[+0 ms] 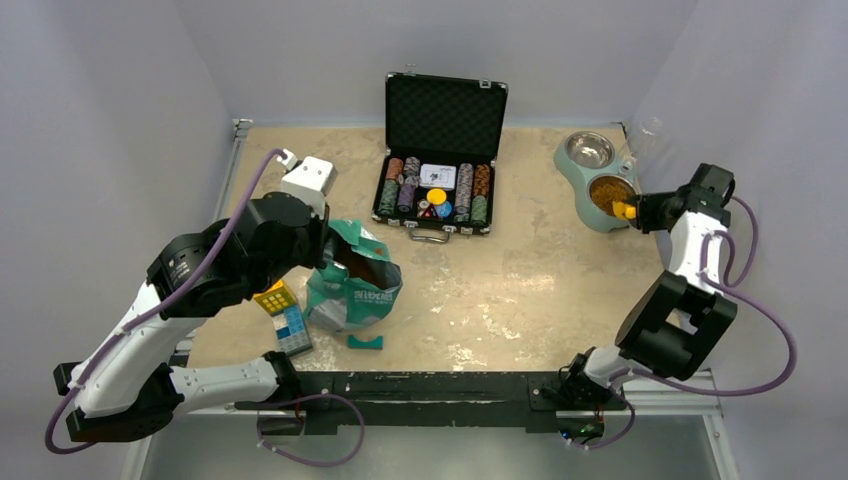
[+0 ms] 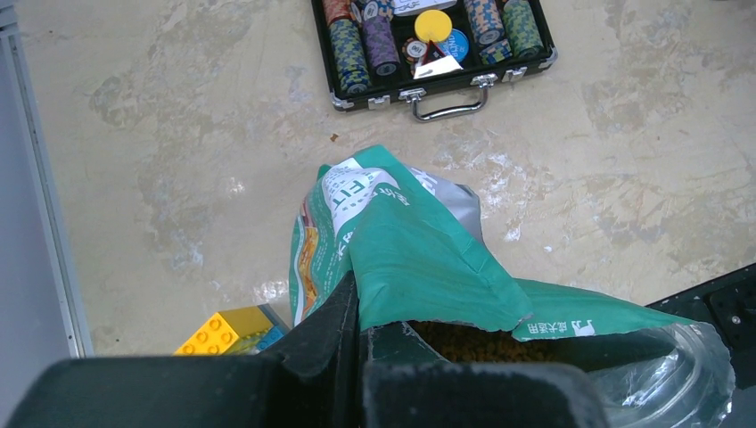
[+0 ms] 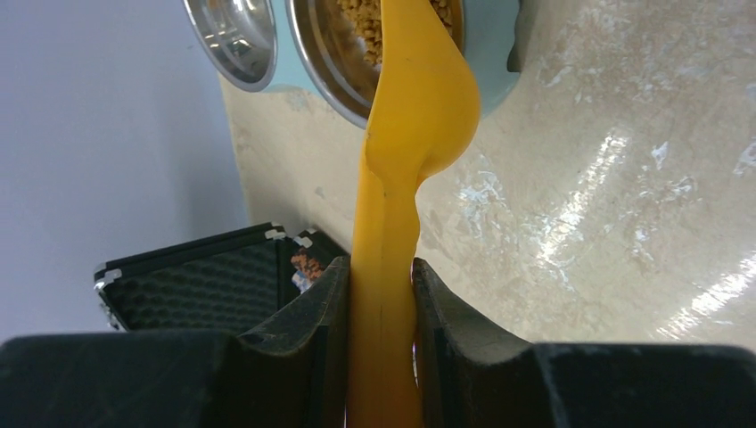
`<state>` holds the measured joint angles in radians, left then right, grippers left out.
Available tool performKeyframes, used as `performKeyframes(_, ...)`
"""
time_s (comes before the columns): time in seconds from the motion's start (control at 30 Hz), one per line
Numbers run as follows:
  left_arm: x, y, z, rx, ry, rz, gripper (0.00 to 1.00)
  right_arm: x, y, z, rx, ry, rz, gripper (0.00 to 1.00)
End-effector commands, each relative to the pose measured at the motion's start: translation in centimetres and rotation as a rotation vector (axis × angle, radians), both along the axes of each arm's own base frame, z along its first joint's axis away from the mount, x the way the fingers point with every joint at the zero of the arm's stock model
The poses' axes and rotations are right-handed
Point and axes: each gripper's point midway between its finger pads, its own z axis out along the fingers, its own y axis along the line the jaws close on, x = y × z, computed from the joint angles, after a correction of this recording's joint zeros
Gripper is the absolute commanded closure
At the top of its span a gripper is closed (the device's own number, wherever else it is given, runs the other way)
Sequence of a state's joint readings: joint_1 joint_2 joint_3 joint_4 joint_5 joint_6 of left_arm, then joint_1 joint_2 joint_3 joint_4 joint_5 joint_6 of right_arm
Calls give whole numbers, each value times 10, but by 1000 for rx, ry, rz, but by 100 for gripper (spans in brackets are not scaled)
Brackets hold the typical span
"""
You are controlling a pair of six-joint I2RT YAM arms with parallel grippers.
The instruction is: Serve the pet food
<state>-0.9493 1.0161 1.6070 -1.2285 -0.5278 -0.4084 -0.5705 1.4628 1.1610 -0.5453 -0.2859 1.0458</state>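
The teal-green pet food bag [image 1: 352, 285] stands open at the left of the table. My left gripper [image 1: 322, 245] is shut on the bag's top edge [image 2: 419, 267]; brown kibble [image 2: 472, 343] shows inside. My right gripper [image 1: 645, 212] is shut on the handle of a yellow scoop [image 3: 406, 178], whose head is turned over the near bowl [image 1: 610, 195] of a pale green double feeder. That bowl holds brown kibble [image 3: 365, 22]. The far steel bowl [image 1: 589, 150] looks empty.
An open black case of poker chips [image 1: 437, 190] sits at the back centre. Lego-like blocks [image 1: 283, 315] lie left of the bag, a small teal piece [image 1: 365, 342] in front of it. The white block of my left wrist is at the back left. Walls close in on both sides.
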Motion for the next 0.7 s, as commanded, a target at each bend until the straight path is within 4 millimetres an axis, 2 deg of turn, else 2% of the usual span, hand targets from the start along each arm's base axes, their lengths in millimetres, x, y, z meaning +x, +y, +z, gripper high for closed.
performKeyframes(0.0,5,1,21,-78,-68,23,100,4,-15,22,-125,20,37,100)
performKeyframes(0.1,4,1,21,-78,-69,23,100,8,-16,25,-149,46,68,100)
performKeyframes(0.4,4,3,22,-76,-74,22,100,23,1,24,-240,170,217,100)
performKeyframes(0.67,3,6,24,-75,-81,25,100,22,4,29,-486,318,335,100)
